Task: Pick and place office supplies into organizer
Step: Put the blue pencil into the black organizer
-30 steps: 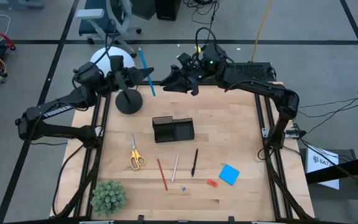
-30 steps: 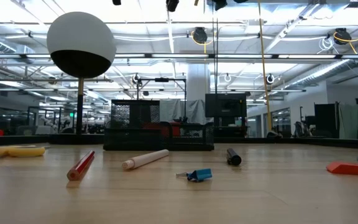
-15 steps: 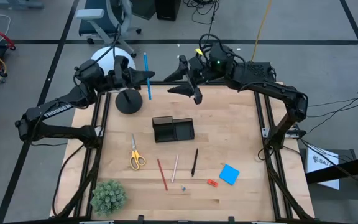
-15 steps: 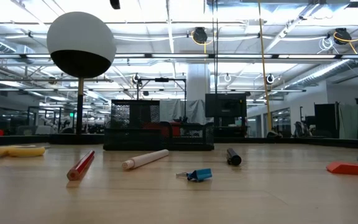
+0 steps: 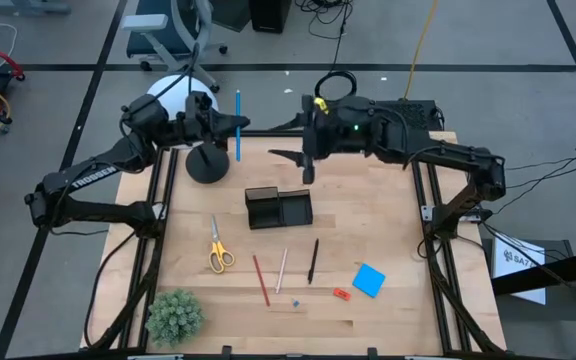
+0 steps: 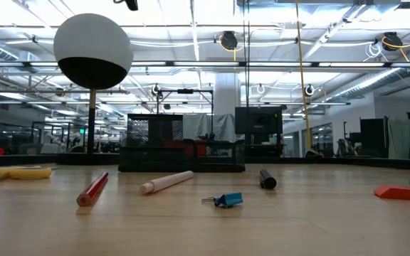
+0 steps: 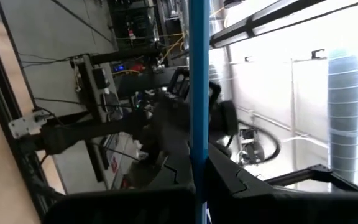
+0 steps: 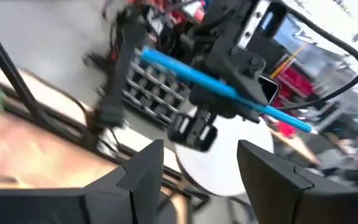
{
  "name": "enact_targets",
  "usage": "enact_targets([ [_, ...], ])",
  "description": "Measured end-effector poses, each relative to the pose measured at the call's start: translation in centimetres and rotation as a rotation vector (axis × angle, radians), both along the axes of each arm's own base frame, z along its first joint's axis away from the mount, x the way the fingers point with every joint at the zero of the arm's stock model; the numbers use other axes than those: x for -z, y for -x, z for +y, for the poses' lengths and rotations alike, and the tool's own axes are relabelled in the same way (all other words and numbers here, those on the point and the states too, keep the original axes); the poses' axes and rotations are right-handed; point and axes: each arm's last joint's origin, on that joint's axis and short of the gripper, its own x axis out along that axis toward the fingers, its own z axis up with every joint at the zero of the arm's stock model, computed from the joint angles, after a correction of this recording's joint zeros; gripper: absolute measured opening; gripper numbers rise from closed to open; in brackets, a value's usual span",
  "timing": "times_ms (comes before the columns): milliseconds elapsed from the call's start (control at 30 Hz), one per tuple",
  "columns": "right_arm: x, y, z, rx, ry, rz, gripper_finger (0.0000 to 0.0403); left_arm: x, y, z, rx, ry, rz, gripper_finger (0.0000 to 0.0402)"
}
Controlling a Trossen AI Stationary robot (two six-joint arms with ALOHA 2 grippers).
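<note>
My left gripper (image 5: 228,125) is shut on a blue pen (image 5: 236,125) high over the table's far left edge, beside the lamp. My right gripper (image 5: 286,142) stands open a short way to the pen's right, facing it; its wrist view shows the pen (image 8: 191,74) ahead of its spread fingers. The black organizer (image 5: 278,208) stands mid-table. Flat on the wood nearer the front lie yellow-handled scissors (image 5: 218,248), a red pen (image 5: 260,280), a pale pencil (image 5: 282,270), a black pen (image 5: 313,260), a blue note pad (image 5: 369,280) and a red-orange piece (image 5: 341,294). My left gripper pinches the blue pen's shaft (image 8: 253,104) between its two fingers, somewhat off the middle of its length. The fingers come level from the table's left and lie across the pen. The pen is lifted clear, roughly level, running from far to near.
A white globe lamp (image 5: 173,95) on a round black base (image 5: 206,162) stands at the far left, close under the left gripper. A green plant (image 5: 175,315) sits at the near left corner. Bare wood lies between the organizer and the far edge.
My left gripper has rolled in place, swinging the blue pen from a slant to a far-to-near line. My right gripper has rolled too and its hand has drifted toward the near edge, staying open and facing the pen.
</note>
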Motion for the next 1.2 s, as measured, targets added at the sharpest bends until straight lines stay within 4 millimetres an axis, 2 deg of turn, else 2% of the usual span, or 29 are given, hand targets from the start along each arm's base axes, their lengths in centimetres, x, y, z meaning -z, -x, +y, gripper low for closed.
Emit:
enact_targets([
  [233,0.3,-0.5,2.5,0.054,0.272,0.033,0.0196,0.8,-1.1,0.4,0.033,0.054,0.032,0.0],
  [467,0.4,-0.6,3.6,0.105,0.467,0.065,0.0196,1.2,-2.8,0.5,0.098,0.091,-0.003,0.0],
  [633,0.1,-0.7,4.0,0.093,0.537,0.047,0.0196,2.0,-4.1,0.6,0.153,0.125,0.01,0.0],
  [833,0.0,-0.7,4.5,0.073,0.632,0.048,0.0196,2.1,-4.8,0.8,0.175,0.138,-0.019,0.0],
  [1033,0.9,-0.9,4.5,0.061,0.688,0.074,0.0196,2.1,-4.9,0.8,0.181,0.14,-0.03,0.0],
  [1200,1.7,-1.4,5.2,0.06,0.721,0.02,0.0196,2.1,-5.0,0.7,0.184,0.141,-0.03,0.0],
])
